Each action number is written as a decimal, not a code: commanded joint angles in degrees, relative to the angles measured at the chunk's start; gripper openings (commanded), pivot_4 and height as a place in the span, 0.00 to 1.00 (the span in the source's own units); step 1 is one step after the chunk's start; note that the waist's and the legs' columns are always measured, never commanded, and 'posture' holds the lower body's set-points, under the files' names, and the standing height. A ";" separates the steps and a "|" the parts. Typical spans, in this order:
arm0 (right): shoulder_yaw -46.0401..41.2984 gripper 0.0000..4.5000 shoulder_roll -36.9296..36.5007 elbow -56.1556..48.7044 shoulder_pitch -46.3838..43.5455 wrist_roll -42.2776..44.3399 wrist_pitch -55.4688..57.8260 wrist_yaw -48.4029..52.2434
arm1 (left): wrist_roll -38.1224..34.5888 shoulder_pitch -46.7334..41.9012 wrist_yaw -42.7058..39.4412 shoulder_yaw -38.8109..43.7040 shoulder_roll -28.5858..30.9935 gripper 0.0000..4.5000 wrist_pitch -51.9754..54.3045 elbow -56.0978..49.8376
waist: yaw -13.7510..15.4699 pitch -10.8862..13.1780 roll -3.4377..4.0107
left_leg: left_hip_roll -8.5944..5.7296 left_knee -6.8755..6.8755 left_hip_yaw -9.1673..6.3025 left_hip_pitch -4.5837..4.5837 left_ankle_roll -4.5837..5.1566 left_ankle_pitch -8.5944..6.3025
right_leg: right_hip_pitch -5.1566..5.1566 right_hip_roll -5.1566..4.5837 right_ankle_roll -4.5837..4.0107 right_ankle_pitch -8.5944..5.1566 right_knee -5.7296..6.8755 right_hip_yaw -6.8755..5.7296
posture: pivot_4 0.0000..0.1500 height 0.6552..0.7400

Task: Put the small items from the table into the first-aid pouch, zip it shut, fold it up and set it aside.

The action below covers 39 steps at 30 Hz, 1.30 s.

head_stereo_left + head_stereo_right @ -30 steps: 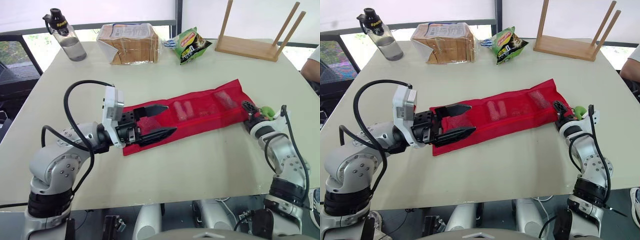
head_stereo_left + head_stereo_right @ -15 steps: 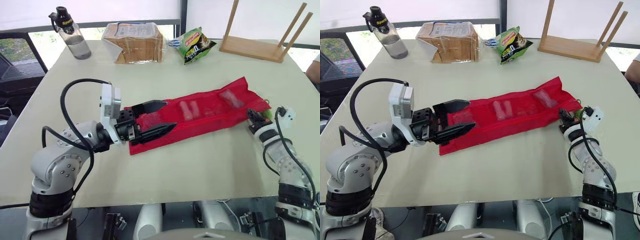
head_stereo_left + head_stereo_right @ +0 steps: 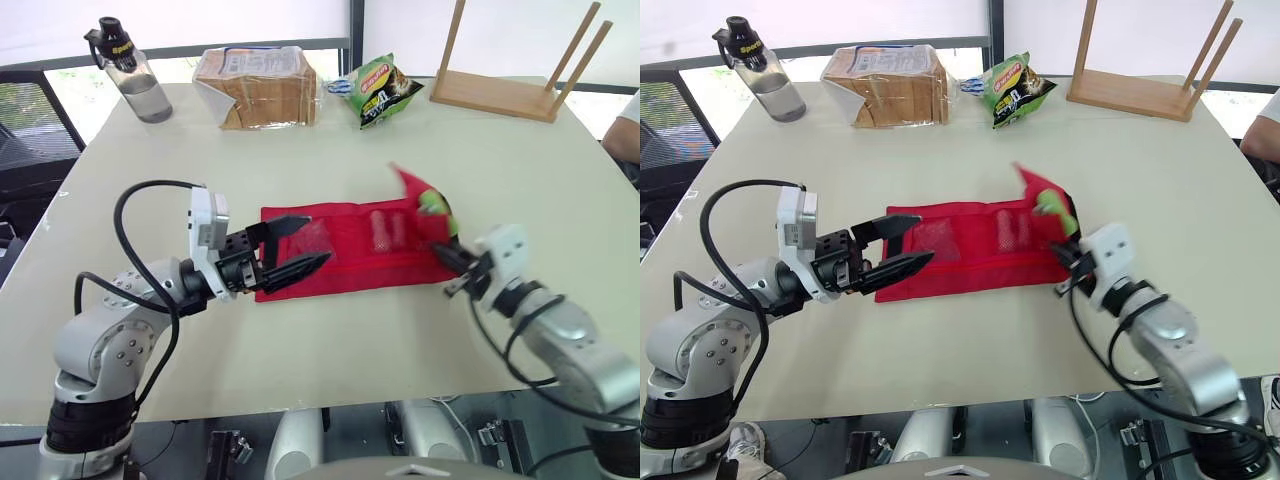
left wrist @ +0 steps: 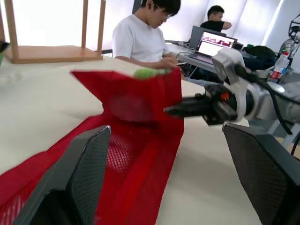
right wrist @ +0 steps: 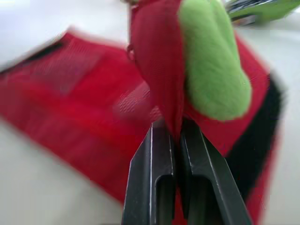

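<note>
The red mesh first-aid pouch (image 3: 340, 245) lies across the middle of the table. Its right end is lifted and folded back toward the left. My right gripper (image 3: 443, 252) is shut on that raised end, with red fabric pinched between the fingers (image 5: 159, 154). A green soft tab (image 5: 213, 56) sits at the lifted corner (image 3: 432, 203). My left gripper (image 3: 318, 238) stands open over the pouch's left end, both fingers above it, nothing between them. Small items show faintly through the mesh.
Along the table's far side stand a water bottle (image 3: 128, 72), a bagged bread loaf (image 3: 258, 88), a green snack bag (image 3: 380, 90) and a wooden rack (image 3: 510, 80). People (image 4: 145, 35) sit at desks beyond the table's right side.
My right gripper has shut on the pouch's right end and carried it up and to the left, folding it over. My left gripper has stayed open at the left end.
</note>
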 commanded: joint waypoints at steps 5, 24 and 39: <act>5.70 0.20 2.38 6.19 0.58 -6.67 -5.73 5.90 | -0.29 3.57 -0.71 4.06 1.91 0.91 -1.00 -1.60 | 0.03 -0.09 -0.16 | 0.00 0.00 0.01 0.01 0.00 0.00 | 0.02 -0.02 -0.02 0.01 0.00 -0.01 | 1.00 1.00; -27.66 1.00 -23.64 -11.50 -5.98 32.31 10.13 34.10 | -17.55 19.99 22.49 20.96 0.77 0.91 18.96 6.93 | 0.18 -0.09 -0.28 | 0.07 -0.11 0.19 0.59 0.00 -0.01 | 0.42 -0.17 -0.18 -0.14 0.00 0.05 | 1.00 1.00; -27.15 1.00 -28.64 -6.51 -20.65 34.30 13.03 34.88 | -33.23 2.79 38.99 12.79 -3.09 0.91 36.11 18.55 | 1.66 -0.12 -0.36 | 0.00 -0.09 0.32 0.52 0.02 -0.03 | 0.40 -0.25 -0.21 0.10 -0.06 0.11 | 1.00 1.00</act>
